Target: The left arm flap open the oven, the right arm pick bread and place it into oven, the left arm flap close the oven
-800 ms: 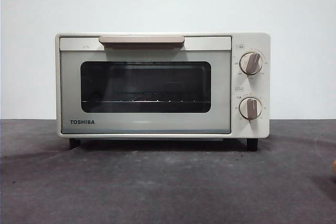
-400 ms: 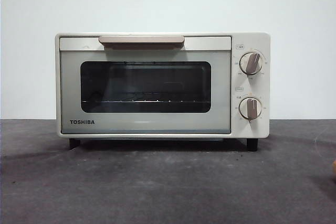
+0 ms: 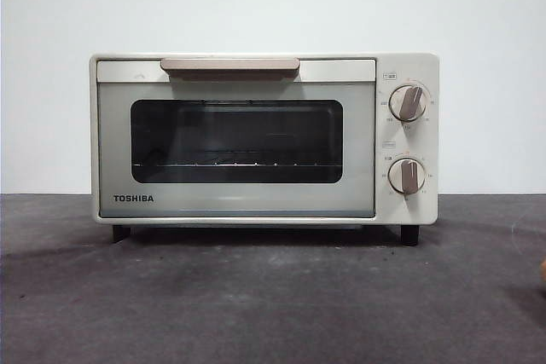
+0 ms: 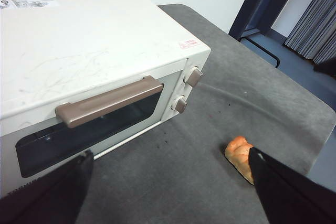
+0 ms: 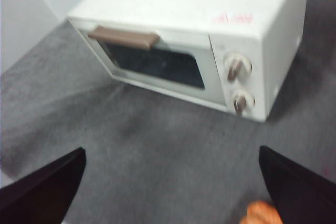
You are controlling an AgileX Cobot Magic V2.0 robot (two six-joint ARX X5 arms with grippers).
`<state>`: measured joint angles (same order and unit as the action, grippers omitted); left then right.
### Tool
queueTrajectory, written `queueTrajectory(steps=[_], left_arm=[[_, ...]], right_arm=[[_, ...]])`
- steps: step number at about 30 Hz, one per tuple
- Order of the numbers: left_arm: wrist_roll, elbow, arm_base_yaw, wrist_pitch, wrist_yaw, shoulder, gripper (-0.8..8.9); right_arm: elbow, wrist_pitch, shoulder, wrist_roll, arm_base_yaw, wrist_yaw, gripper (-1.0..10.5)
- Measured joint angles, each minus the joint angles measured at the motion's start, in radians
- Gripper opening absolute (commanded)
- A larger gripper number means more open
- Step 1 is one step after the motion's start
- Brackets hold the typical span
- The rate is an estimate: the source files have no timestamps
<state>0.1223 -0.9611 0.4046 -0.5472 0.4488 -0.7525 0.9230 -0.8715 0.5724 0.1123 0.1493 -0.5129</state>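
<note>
Right wrist view: bread lies beside the right hand's spread jaws (oven shut).

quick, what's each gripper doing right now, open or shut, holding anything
Left gripper: open, holding nothing, above the table before the oven.
Right gripper: open, holding nothing, near the bread.

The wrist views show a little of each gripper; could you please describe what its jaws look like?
Only the jaws show. The left gripper has two flat, matte black jaws rising as wedge shapes from the bottom corners, with soft, blurred edges. The right gripper looks the same: two plain black wedges, slightly blurred. No cables, markings or other colours are visible on either. The front view shows neither arm.
</note>
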Motion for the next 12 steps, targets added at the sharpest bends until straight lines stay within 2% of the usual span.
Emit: queueTrajectory(steps=[7,12], left_arm=[[0.000,0.000,0.000,-0.001,0.000,0.000,4.68],[0.000,0.000,0.000,-0.008,0.000,0.000,4.68]], right_arm=[[-0.003,-0.166,0.143,0.048,0.008,0.105,5.3],[-0.056,-0.189,0.265,0.084,0.047,0.203,5.3]])
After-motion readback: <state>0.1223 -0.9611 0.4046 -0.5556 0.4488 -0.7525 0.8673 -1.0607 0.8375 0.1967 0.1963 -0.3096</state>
